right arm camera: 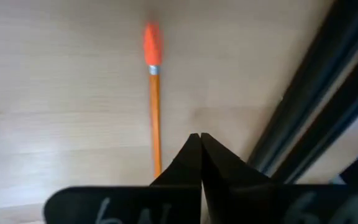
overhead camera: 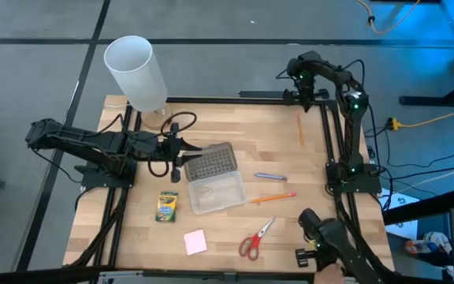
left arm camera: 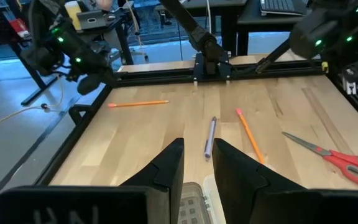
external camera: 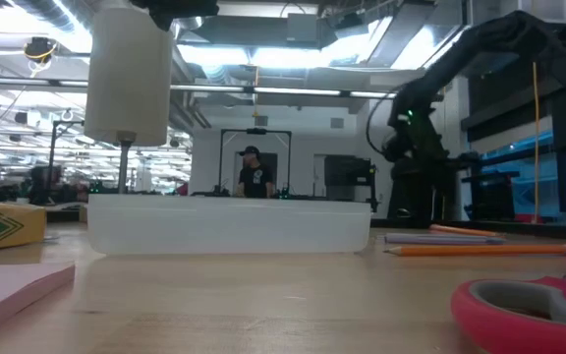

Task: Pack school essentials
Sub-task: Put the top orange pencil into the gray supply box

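Orange pencil with an orange eraser (right arm camera: 154, 93): lies flat on the pale wooden table (overhead camera: 227, 126) near the far right frame rail, just beside the right gripper (right arm camera: 199, 135). Light, stiff, thin and round, so probably prone to rolling or skidding out of a pinch. Best taken across the shaft near mid-length, fingers square to it and low to the wood.

Second orange pencil (overhead camera: 273, 198) and slim blue pen (overhead camera: 269, 176): lie to the right of the clear plastic case (overhead camera: 217, 192), near each other but apart. Same handling, same hold.

Red-handled scissors (overhead camera: 256, 238): lie near the front edge. Likely heavier, hard, with slick blades; safest taken near the pivot.

Green-and-yellow crayon box (overhead camera: 166, 206): sits left of the case. Light card that probably dents under a hard squeeze; best gripped gently across the narrow sides.

Pale pink square sticky-note pad (overhead camera: 195, 241): lies flat near the front, thin and soft-edged. Hard to get under, so best pinched by opposite edges.

Right gripper: fingers pressed together, holding nothing.

Left gripper (left arm camera: 197, 146): fingers a narrow gap apart, empty, hovering by the grey dotted lid (overhead camera: 209, 163), which lies against the case's far side.

Tall white cylinder (overhead camera: 136, 67): stands at the far left corner, well apart.
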### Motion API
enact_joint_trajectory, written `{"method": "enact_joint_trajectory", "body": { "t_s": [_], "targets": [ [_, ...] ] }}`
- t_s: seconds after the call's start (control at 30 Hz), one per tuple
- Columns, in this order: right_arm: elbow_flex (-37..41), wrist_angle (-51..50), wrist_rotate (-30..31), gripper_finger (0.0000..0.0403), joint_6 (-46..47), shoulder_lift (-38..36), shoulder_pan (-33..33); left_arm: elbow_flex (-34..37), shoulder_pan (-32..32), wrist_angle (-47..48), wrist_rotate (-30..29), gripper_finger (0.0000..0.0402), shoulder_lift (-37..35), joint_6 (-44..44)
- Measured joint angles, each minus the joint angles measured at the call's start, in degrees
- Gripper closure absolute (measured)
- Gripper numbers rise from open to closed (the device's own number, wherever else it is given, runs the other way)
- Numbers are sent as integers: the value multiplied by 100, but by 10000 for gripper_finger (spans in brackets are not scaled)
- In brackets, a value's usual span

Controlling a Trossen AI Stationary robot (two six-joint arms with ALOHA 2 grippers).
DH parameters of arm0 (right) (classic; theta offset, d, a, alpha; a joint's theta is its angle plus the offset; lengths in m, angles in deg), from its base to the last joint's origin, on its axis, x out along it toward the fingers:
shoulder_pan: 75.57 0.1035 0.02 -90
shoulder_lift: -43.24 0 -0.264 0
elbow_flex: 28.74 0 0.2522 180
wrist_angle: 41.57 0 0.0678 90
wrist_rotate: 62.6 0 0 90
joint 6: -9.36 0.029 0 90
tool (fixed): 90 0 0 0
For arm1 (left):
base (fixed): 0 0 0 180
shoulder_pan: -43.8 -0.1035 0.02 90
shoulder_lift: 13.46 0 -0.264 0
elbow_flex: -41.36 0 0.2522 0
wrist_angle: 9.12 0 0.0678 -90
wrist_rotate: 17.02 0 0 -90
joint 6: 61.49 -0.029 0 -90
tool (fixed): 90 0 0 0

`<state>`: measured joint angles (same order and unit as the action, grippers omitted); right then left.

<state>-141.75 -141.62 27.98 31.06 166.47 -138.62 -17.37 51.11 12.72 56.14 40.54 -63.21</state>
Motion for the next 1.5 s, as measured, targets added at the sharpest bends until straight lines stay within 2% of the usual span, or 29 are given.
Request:
{"method": "enact_joint_trajectory", "body": {
  "t_s": [0.33, 0.53, 0.63, 0.77, 0.9, 1.0, 1.03, 1.13, 1.27, 1.5],
  "targets": [
    [-39, 137, -2, 386, -447, -408, 984, 0, 0, 10, 0, 322, 0, -1],
    [-32, 394, 13, 393, -573, -949, 2043, 0, 0, 24, 0, 322, 0, -1],
    [-32, 536, 248, 395, -575, -1416, 2706, 0, 0, 24, 0, 322, 0, 1],
    [84, 564, 932, 393, -521, -2221, 3655, 0, 0, 26, 0, 322, 0, 9],
    [888, 898, 1846, 388, -181, -3340, 4485, 0, 0, 26, 0, 322, 0, 6],
    [2012, 1721, 3012, 390, 658, -4317, 4900, 0, 2, 26, 0, 322, 0, 5],
    [2406, 2006, 3215, 391, 1016, -4599, 4967, 0, 2, 27, 0, 322, 0, 5],
    [3518, 2890, 3164, 394, 1751, -5211, 5007, 0, 2, 26, 0, 322, 0, 5],
    [4544, 3882, 3124, 392, 1727, -5532, 5005, 0, 2, 26, 0, 322, 0, 5],
    [5244, 4770, 2952, 387, 1832, -5553, 4991, 0, 2, 26, 0, 322, 0, 5]
  ]
}}
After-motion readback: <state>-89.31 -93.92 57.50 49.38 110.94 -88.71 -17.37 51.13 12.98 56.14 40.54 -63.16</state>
